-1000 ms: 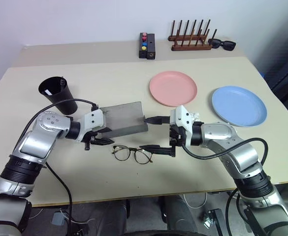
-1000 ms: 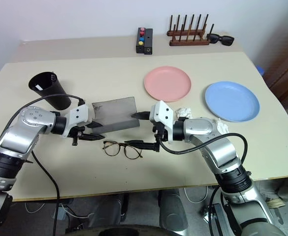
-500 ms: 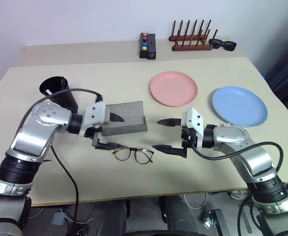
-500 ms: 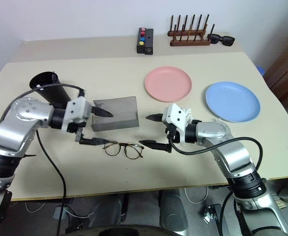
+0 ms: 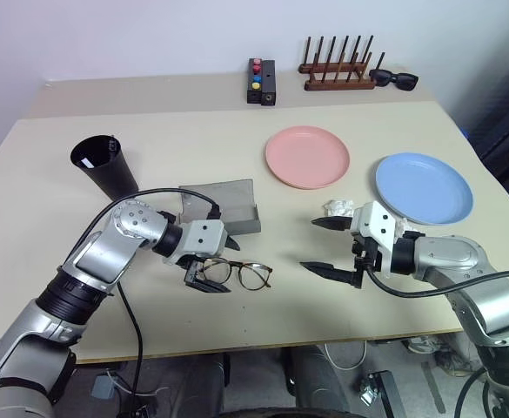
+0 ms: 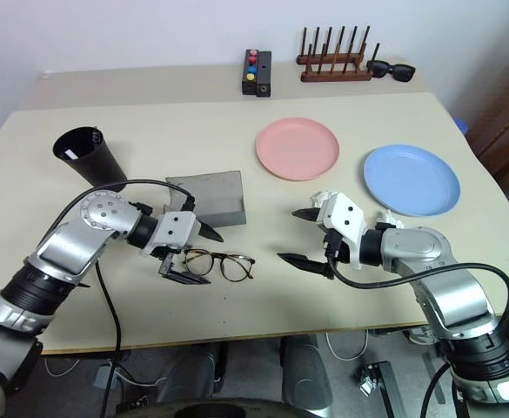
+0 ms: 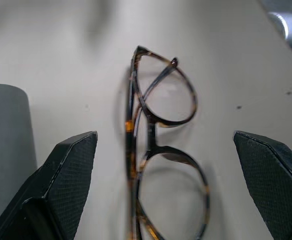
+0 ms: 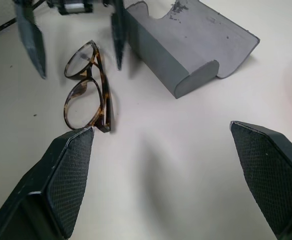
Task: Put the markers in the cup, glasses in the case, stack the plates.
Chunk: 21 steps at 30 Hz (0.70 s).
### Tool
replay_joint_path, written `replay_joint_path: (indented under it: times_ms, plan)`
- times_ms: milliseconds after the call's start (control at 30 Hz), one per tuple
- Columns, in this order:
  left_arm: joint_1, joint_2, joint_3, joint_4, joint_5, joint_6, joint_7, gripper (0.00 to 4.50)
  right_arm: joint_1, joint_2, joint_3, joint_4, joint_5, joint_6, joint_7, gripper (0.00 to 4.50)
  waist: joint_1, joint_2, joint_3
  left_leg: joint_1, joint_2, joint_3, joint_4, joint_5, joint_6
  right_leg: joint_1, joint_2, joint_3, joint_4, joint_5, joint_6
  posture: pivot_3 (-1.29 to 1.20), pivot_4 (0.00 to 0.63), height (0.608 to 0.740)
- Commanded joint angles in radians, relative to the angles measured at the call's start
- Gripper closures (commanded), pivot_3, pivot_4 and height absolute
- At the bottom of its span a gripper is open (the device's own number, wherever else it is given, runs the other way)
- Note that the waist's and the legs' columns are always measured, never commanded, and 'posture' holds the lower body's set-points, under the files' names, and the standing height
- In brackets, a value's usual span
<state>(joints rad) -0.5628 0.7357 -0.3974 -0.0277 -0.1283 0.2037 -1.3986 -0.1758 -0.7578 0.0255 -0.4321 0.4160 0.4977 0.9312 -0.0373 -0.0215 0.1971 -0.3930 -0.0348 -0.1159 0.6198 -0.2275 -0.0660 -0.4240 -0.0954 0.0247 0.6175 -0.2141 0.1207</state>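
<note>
Glasses point(image 5: 237, 273) flat on the table point(image 5: 150, 322), just in front of the grey case point(image 5: 222, 209).
Left gripper point(image 5: 209, 271) spread wide around their left end, seemingly not touching; right gripper point(image 5: 328, 246) equally spread, empty, nearby.

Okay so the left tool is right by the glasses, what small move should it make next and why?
Probably ease the left tool down and close it on the glasses. Its fingers stand open on either side of the folded frame, which lies flat on the table beside the grey case, not yet touched. The right tool hangs open, apart from them.
</note>
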Motion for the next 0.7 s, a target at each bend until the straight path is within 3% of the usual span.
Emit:
replay_joint_path:
  times_ms: [33,100,167,233,300,667,700]
  plan:
    - [-0.017,-0.01,-0.005,0.01,0.007,-0.026,-0.022,0.07,0.003,0.003,-0.026,-0.047,0.019,0.005,-0.016,0.0,0.0,0.0,0.0,0.0,0.0,0.0,0.0,0.0,0.0,0.0,0.0,0.0,0.0,0.0,0.0,0.0,0.15,0.739]
    - [-0.017,-0.015,-0.006,0.019,0.014,-0.034,-0.025,0.07,0.009,0.001,-0.028,-0.051,0.021,0.007,-0.019,0.0,0.0,0.0,0.0,0.0,0.0,0.0,0.001,0.0,0.0,0.0,0.0,0.0,0.0,0.0,0.0,0.0,0.15,0.739]
    - [-0.016,-0.019,-0.005,0.025,0.014,-0.038,-0.03,0.57,0.014,-0.003,-0.032,-0.052,0.023,0.008,-0.019,0.0,0.0,0.0,0.0,0.0,0.0,0.0,0.001,0.0,0.0,0.0,0.0,0.0,0.0,0.0,0.0,0.0,0.15,0.739]
    - [-0.013,-0.02,-0.002,0.027,0.012,-0.036,-0.031,1.34,0.014,-0.003,-0.032,-0.048,0.022,0.007,-0.018,0.0,0.001,0.0,0.0,0.0,0.0,0.0,0.001,0.0,0.001,0.001,0.0,0.0,0.0,0.0,0.0,0.0,0.15,0.739]
    - [-0.009,-0.019,0.001,0.027,0.013,-0.039,-0.029,2.38,0.01,-0.001,-0.027,-0.041,0.019,0.005,-0.018,0.0,0.001,0.0,0.0,0.0,0.0,0.0,0.002,-0.001,0.001,0.001,0.0,0.0,0.0,0.0,0.0,0.0,0.15,0.739]
    - [0.013,-0.01,0.018,0.015,0.002,-0.029,-0.023,2.38,-0.016,0.014,-0.002,-0.015,0.008,-0.004,-0.014,0.0,0.002,0.0,0.0,0.0,0.0,0.0,0.003,-0.001,0.002,0.001,0.0,0.0,0.0,0.0,0.0,0.0,0.15,0.739]
    - [0.016,-0.009,0.019,0.01,0.0,-0.026,-0.022,2.97,-0.015,0.014,-0.001,-0.015,0.008,-0.005,-0.014,0.0,0.002,0.0,0.0,0.0,0.0,0.0,0.003,-0.001,0.002,0.001,0.0,0.0,0.0,0.0,0.0,0.0,0.15,0.739]
